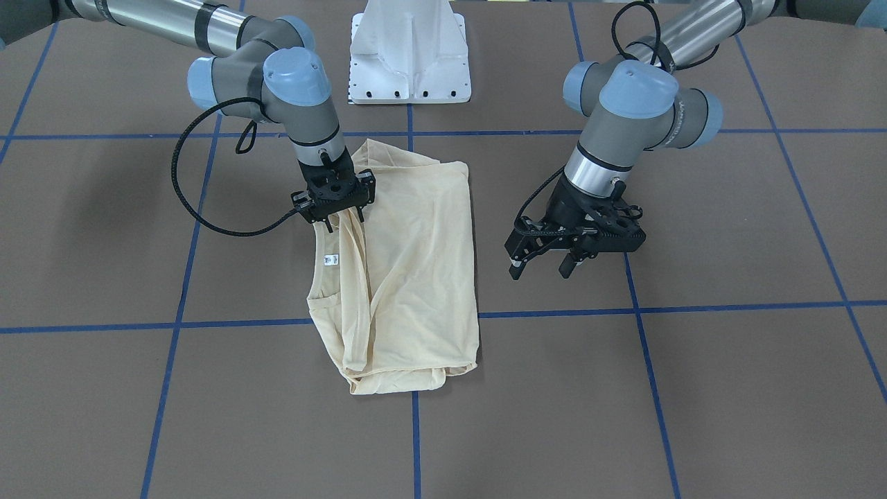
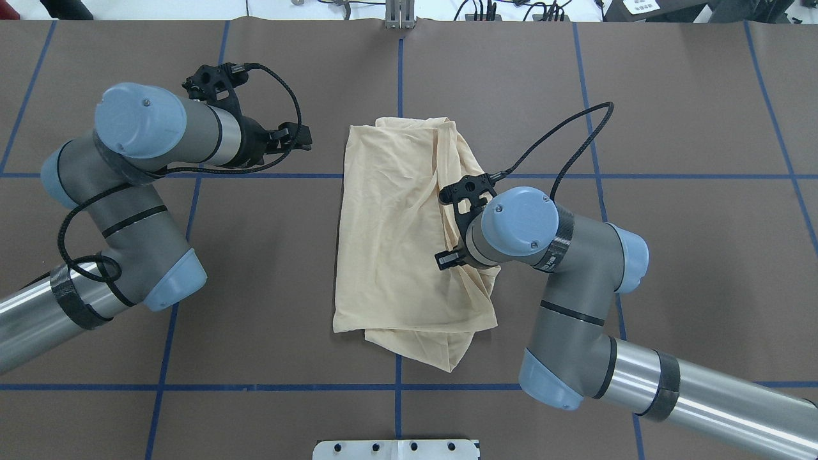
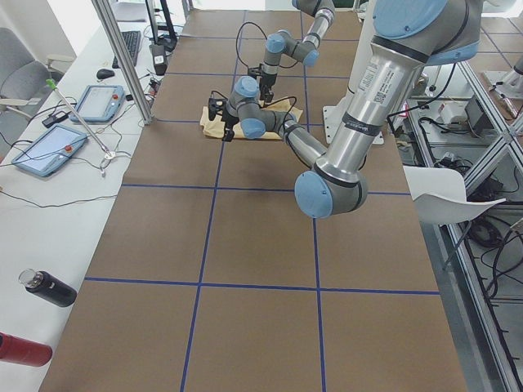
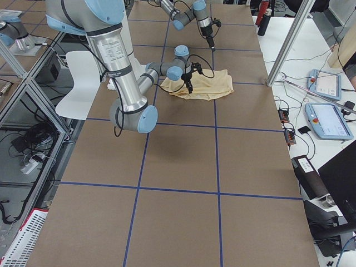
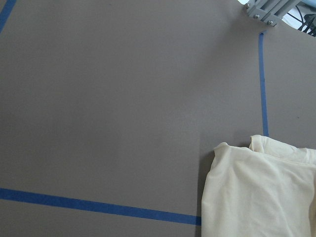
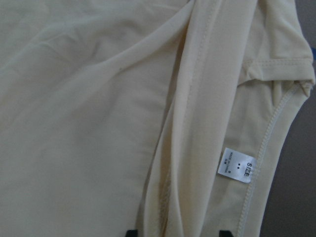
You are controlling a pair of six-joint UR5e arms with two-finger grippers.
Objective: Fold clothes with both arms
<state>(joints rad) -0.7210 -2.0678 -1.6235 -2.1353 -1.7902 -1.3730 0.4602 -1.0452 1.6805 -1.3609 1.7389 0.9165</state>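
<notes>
Nearest the overhead camera, I note the left arm (image 2: pixel 137 223). The left gripper (image 1: pixel 540 270) hangs with fingers spread, apart from the shirt (image 2: pixel 390 243). Shirt lies folded mid-table (image 2: pixel 268 287). The right gripper (image 1: pixel 344 222) stands at its neck edge near the label (image 6: pixel 237 165), fingers part-spread astride a raised ridge of cloth. Whether they pinch it, I cannot tell.

Brown table (image 3: pixel 245 269), blue tape grid (image 1: pixel 416 443); white side bench (image 3: pixel 49 204), tablets (image 3: pixel 47 151).

We see bright, even light from above. The right arm (image 1: pixel 277 90) throws a soft shadow on the table (image 1: pixel 104 388). In the right wrist view the T-shirt (image 6: pixel 89 123) looks slightly blurred.
</notes>
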